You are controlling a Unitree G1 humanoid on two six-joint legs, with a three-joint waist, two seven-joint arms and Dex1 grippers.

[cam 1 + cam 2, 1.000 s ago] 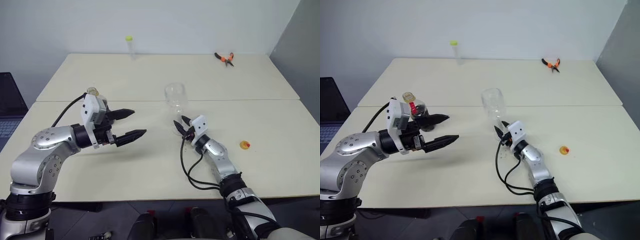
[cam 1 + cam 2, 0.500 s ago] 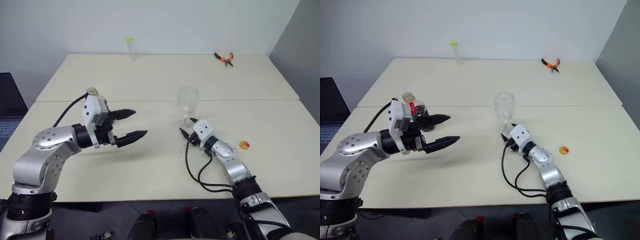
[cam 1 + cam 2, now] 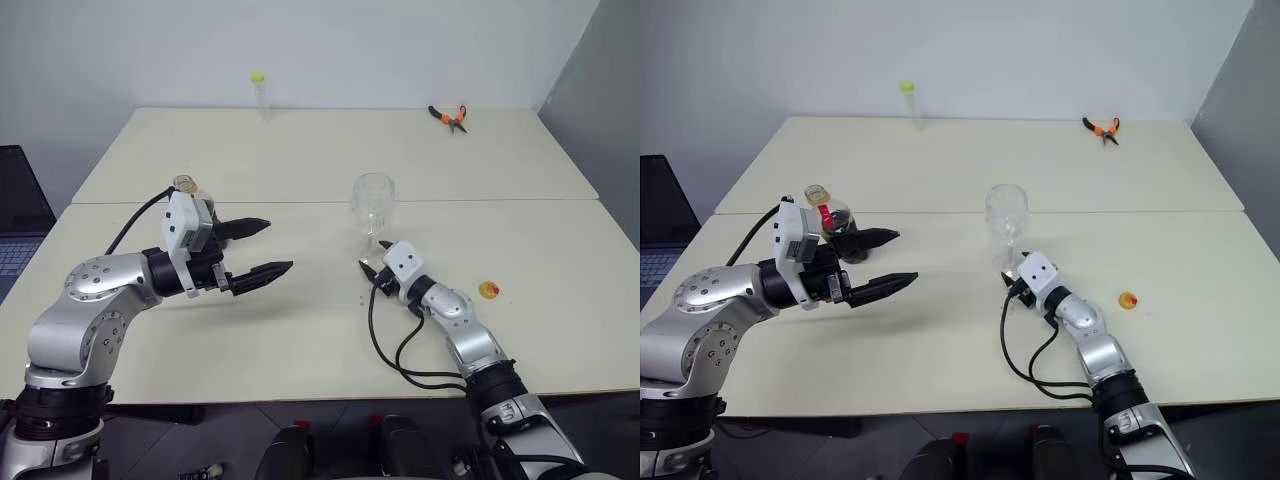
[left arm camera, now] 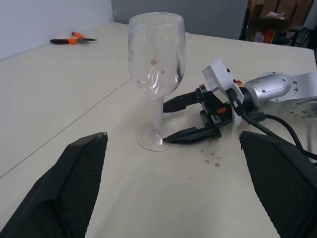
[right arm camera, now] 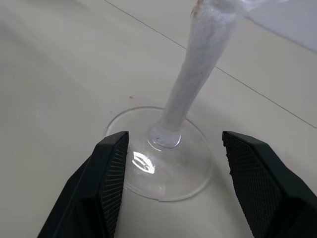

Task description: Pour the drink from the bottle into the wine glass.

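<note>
While both claws gape, right claw [image 5: 171,186] straddles the wine glass [image 5: 171,144] foot.

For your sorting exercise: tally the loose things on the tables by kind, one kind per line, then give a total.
Wine glass: 1
Bottle: 1
Yellow cap, lying loose: 1
Clear tube with yellow-green top: 1
Orange-handled pliers: 1
Total: 5

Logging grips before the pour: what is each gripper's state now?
Left gripper: open, holding nothing.
Right gripper: open, fingers either side of the wine glass foot.
</note>
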